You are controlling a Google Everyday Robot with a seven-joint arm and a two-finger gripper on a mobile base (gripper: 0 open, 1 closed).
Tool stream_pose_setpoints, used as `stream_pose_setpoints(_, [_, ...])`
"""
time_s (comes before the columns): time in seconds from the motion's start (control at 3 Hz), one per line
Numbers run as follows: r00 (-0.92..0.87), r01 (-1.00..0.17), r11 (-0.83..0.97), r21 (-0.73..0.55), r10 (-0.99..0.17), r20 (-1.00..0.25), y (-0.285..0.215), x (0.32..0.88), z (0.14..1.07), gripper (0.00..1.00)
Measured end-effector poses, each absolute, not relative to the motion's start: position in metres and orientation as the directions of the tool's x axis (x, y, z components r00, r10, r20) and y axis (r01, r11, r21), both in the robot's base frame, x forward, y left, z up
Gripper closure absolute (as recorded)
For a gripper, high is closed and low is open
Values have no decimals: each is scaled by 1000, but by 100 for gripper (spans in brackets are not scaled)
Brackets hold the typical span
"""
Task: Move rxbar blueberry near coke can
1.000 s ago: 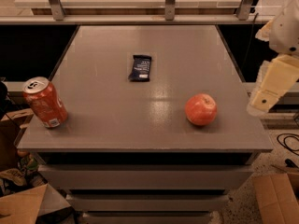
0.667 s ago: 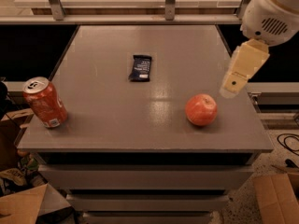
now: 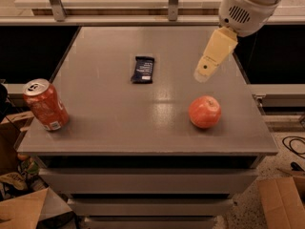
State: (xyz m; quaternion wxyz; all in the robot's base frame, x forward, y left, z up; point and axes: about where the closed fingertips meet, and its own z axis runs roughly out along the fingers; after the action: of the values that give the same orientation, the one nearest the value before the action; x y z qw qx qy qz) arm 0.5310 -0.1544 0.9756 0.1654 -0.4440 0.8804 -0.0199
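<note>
Rxbar blueberry [image 3: 143, 69] first: where does it lie, reckoned from the gripper [image 3: 204, 73]?

B: To the gripper's left, at about the same depth on the table [image 3: 109, 128]. The two are clearly apart, with bare grey surface between them. The rxbar blueberry lies flat, its long side running away from the camera, its dark wrapper facing up.

A: And the gripper itself?

B: It hangs above the right part of the table, slanting down and to the left from the big white arm housing [image 3: 248, 4] at the top right. Its cream tip is in the air. Whether it is open or closed I cannot tell from this angle. I see nothing held in it, and it touches none of the objects.

A: The coke can [image 3: 45, 105]?

B: Far to the gripper's left and nearer the camera, well apart from it. It stands near the table's front left corner, silver top and pull tab showing. The bar sits between can and gripper in left-to-right order, though further back than the can, and bar and can are well apart.

A: Anything closer to the gripper?

B: A red apple [image 3: 205, 112], almost straight below the tip in the picture, on the side nearer the camera, resting on the table and not touched. It is the nearest object to the gripper.

A: Off the table?

B: A cardboard box [image 3: 281, 199] on the floor, down to the gripper's right, past the table's front corner.
</note>
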Motion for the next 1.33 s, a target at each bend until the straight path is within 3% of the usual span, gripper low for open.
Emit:
stream_pose_setpoints(0.67, [-579, -751, 637, -175, -762, -289, -149, 535, 975, 0])
stream_pose_setpoints(1.33, [-749, -607, 793, -48, -592, -298, -89, 578, 963, 0])
